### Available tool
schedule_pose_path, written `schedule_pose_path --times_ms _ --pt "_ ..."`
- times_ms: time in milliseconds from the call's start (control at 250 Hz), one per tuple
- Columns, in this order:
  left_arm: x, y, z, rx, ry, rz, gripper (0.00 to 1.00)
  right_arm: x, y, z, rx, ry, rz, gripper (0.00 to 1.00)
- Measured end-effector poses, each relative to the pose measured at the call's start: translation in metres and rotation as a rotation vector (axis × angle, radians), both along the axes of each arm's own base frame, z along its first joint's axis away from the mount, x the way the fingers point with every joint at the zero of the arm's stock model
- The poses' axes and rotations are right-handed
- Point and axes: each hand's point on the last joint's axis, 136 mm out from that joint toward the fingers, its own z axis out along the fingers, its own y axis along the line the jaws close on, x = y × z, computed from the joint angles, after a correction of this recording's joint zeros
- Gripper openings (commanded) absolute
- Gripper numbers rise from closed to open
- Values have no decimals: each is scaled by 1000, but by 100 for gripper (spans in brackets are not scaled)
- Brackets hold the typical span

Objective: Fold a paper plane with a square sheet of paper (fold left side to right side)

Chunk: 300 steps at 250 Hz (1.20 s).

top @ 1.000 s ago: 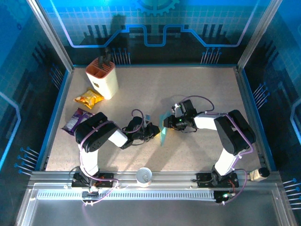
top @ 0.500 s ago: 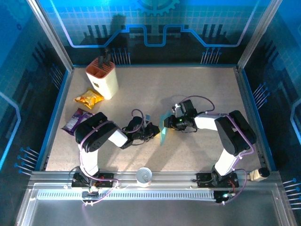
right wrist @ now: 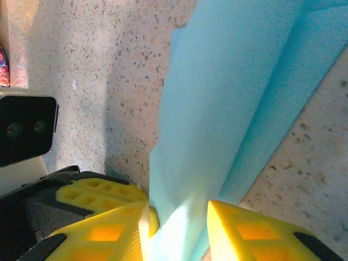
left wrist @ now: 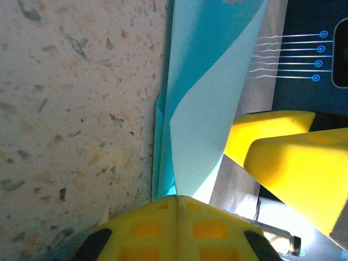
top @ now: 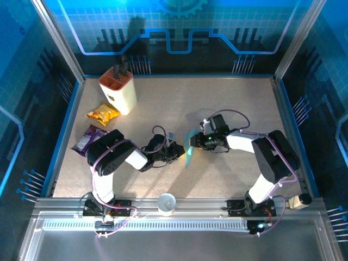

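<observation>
The light-blue sheet of paper (top: 188, 152) is folded into long narrow layers and stands on edge at the table's middle, between the two grippers. My left gripper (top: 176, 151) reaches it from the left. In the left wrist view the left gripper (left wrist: 176, 200) is shut on the lower end of the paper (left wrist: 204, 103), which rises and curls away from it. My right gripper (top: 193, 142) comes from the right. In the right wrist view the right gripper (right wrist: 178, 235) has its jaws apart, and a flap of the paper (right wrist: 217, 98) runs through the gap.
A cream knife block (top: 118, 89) stands at the back left, with a yellow snack packet (top: 102, 113) and a purple snack packet (top: 88, 139) in front of it. A white cup (top: 166, 204) sits on the near rail. Blue walls enclose the table.
The right arm's elbow has drifted slightly to the right. The paper and both grippers stay where they were.
</observation>
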Motion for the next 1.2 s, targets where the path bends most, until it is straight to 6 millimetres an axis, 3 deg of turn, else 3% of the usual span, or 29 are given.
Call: schedule_pose_path --times_ms 152,388,799,1199 --pt "0 0 0 0 1 -1 0 -1 -9 9 -11 -16 -15 25" --pt "0 0 0 0 2 -1 0 4 -6 17 -7 -45 -2 9" --pt "0 0 0 -1 4 -1 0 24 10 7 -23 -34 28 7" --pt "0 0 0 -2 6 -1 0 20 1 -10 -94 -2 32 7"
